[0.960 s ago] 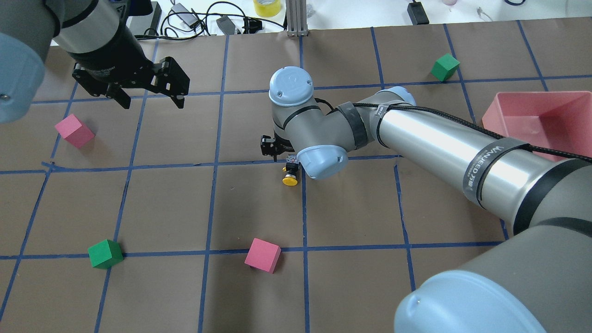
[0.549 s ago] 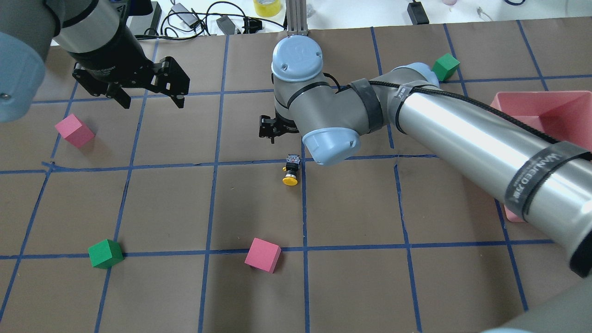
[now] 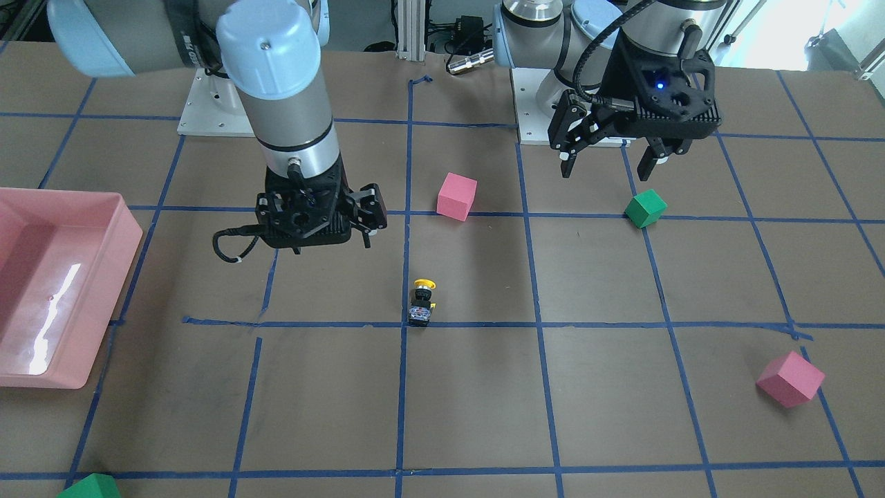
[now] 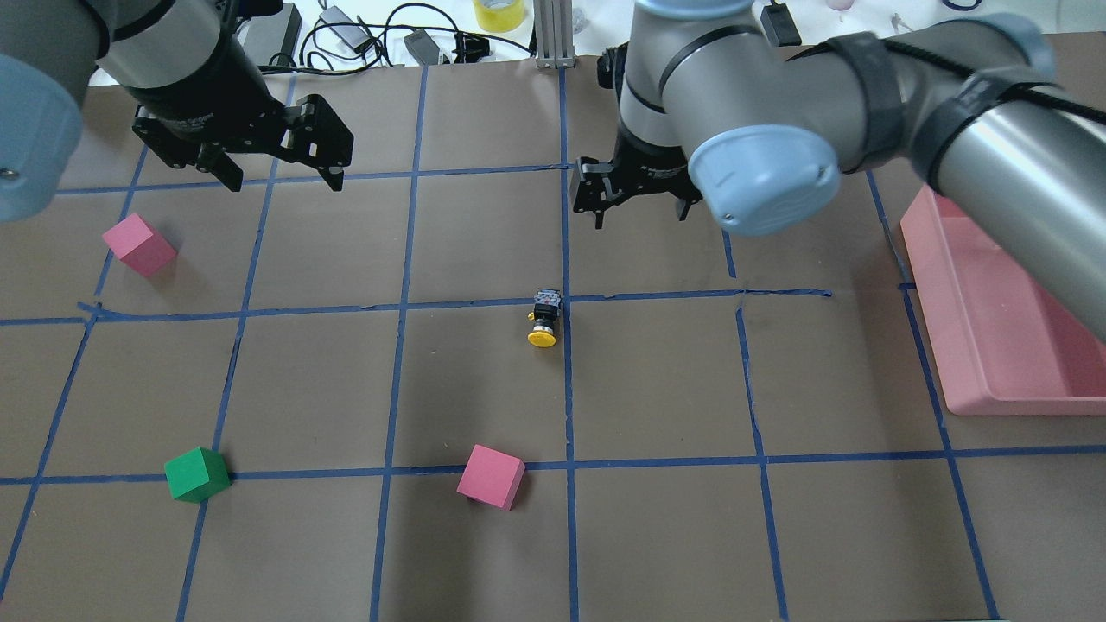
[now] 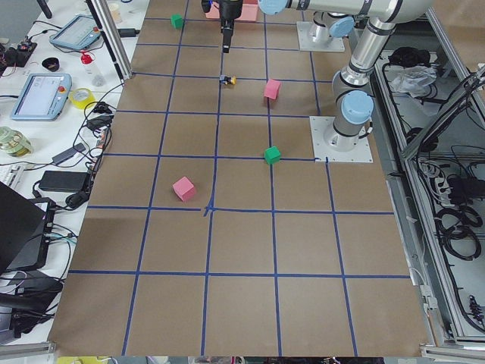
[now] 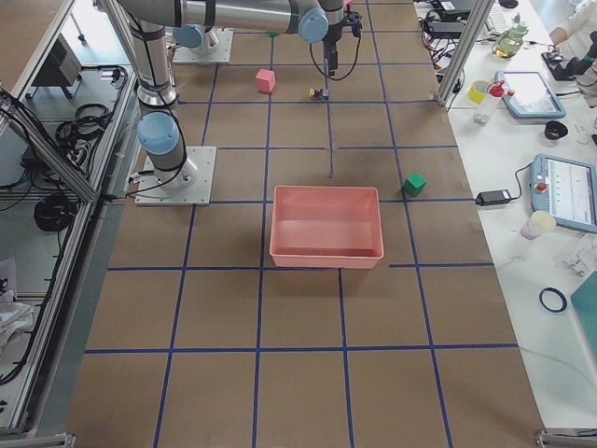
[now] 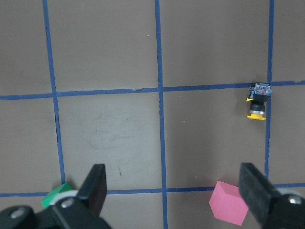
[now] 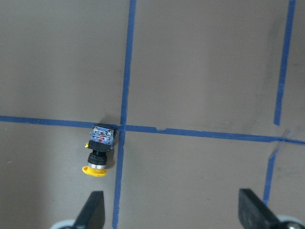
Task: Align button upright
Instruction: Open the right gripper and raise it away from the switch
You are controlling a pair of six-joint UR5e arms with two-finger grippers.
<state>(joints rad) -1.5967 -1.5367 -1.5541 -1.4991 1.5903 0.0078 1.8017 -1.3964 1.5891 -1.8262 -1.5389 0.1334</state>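
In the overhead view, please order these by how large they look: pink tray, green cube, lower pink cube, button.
Largest: pink tray
Next: lower pink cube and green cube, about alike
Smallest: button

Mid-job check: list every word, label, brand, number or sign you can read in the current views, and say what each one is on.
No text reads clearly in any view.
White print on the wrist above the left gripper: too small to read.
Coloured marks on the base of the button: blurred, unreadable.
Screen of the teach pendant beside the table: too small to read.
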